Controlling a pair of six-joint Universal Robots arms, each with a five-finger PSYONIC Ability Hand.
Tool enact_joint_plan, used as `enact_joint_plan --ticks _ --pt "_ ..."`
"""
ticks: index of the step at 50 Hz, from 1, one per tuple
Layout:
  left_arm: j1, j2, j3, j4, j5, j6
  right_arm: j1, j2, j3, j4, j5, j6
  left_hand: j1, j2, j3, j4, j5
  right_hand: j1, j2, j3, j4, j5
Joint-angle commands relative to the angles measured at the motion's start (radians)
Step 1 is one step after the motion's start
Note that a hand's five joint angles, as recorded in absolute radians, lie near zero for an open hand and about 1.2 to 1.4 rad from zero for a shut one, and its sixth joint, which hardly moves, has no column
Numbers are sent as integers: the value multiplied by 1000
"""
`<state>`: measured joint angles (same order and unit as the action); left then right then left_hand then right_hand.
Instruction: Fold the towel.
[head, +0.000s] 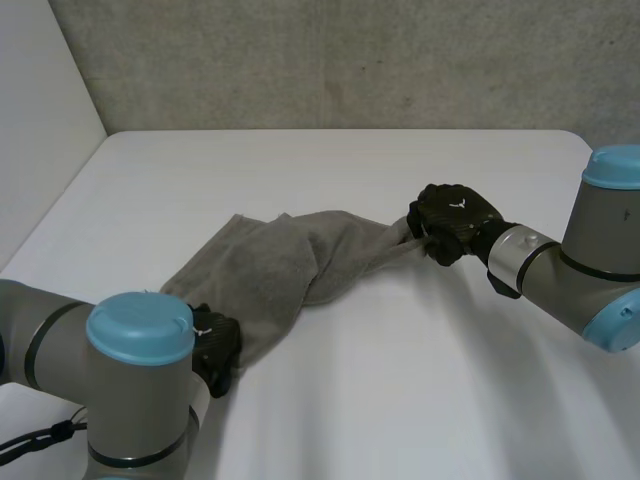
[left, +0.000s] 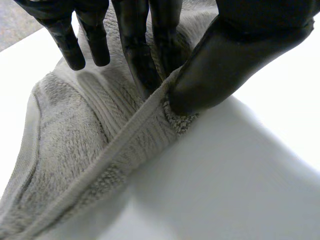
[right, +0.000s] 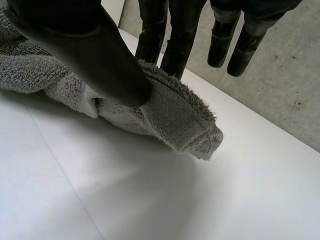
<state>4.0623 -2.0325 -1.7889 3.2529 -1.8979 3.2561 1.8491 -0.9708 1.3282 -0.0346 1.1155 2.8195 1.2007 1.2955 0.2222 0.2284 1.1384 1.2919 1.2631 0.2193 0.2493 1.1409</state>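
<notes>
Locate the towel (head: 285, 265) lying bunched on the table (head: 400, 400), running from 8 o'clock to 2 o'clock in the head view. The left hand (head: 215, 348) pinches its 8 o'clock end and the right hand (head: 452, 220) pinches its 2 o'clock end. Read this opposed grip as a means of drawing the cloth out lengthwise so it can be spread; no fold is made yet. Consult the left wrist view for detail the head view hides: the left thumb (left: 225, 60) clamps the woven hem (left: 125, 137) against the fingers, with other fingers hanging clear. In the right wrist view, the right thumb (right: 95, 60) and fingers nip a corner (right: 195, 130), its tip projecting past the thumb.
</notes>
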Motion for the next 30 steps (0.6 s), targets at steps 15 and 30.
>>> enact_joint_plan --ticks 15,30 --pt "237 348 75 -13 117 51 -196 -278 -6 243 -212 2 196 101 -48 -54 83 104 133 -45 -75 81" --pt "343 454 118 -13 237 60 -404 -291 -99 401 -372 -171 196 101 -48 -54 83 104 133 -45 -75 81"
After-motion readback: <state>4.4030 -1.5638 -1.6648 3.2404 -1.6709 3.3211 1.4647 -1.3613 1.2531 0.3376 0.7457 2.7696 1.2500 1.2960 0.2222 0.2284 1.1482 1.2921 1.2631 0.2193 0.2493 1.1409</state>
